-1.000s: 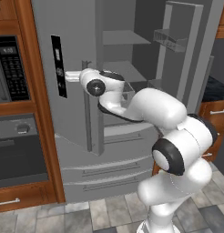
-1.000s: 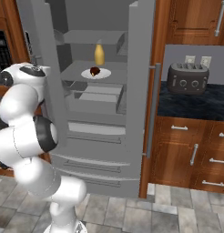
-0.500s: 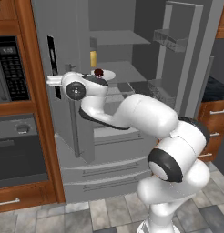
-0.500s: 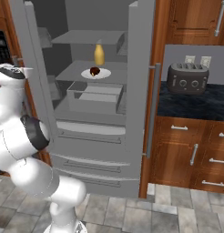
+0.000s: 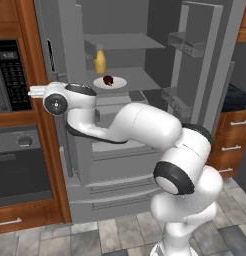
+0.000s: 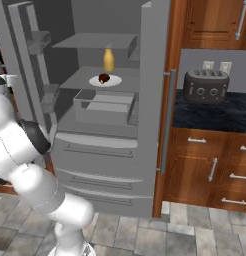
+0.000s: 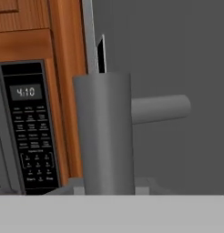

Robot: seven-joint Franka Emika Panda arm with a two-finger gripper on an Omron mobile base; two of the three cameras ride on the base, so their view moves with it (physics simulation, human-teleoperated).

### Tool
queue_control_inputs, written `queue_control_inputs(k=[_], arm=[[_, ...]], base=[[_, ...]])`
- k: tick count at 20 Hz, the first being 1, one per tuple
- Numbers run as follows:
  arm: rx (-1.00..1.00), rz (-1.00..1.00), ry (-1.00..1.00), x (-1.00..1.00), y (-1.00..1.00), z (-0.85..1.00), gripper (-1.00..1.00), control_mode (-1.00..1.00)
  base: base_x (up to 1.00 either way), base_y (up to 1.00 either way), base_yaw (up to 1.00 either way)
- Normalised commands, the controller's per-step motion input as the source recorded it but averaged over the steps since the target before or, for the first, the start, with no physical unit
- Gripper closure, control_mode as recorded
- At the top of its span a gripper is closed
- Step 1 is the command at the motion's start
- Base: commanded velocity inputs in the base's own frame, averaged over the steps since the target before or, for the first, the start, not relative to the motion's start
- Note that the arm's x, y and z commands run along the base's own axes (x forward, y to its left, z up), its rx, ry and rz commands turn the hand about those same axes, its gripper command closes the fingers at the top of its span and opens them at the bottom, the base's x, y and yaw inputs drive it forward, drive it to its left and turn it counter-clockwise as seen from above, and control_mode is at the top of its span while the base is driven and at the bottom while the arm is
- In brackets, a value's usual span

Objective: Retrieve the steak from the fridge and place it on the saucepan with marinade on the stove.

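Note:
The fridge stands with both upper doors open. Inside, the steak, a small dark brown lump, lies on a white plate on the middle shelf. My gripper is far left of it, at the outer face of the swung-out left door. In the hand view, the door's grey bar handle runs straight down between where my fingers sit, so the gripper is shut on it. The saucepan with marinade and the stove are out of view.
A yellow-orange bottle stands just behind the plate. A black microwave and a wall oven sit in the wooden cabinet left of the fridge. A toaster rests on the dark counter to the right.
My arm has swung left with the left door, opening it wider. The shelf with the steak and the bottle has come into the left base view.

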Motion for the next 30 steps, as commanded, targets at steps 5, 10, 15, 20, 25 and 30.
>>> queue_control_inputs(k=[5,10,15,20,25,30], arm=[[0.00,-0.02,0.00,-0.10,0.69,0.00,1.00,-1.00],[0.00,-0.01,0.00,-0.05,0.55,0.00,1.00,-1.00],[0.00,0.00,0.00,0.00,0.31,0.00,1.00,-1.00],[0.00,0.00,0.00,0.00,0.00,0.00,1.00,-1.00],[0.00,0.00,0.00,0.00,0.00,0.00,1.00,-1.00],[0.00,0.00,0.00,0.00,0.00,0.00,-1.00,-1.00]], base=[[0.00,0.00,0.00],[0.00,0.00,0.00],[0.00,0.00,0.00],[0.00,0.00,0.00],[0.00,0.00,0.00],[0.00,0.00,0.00]])
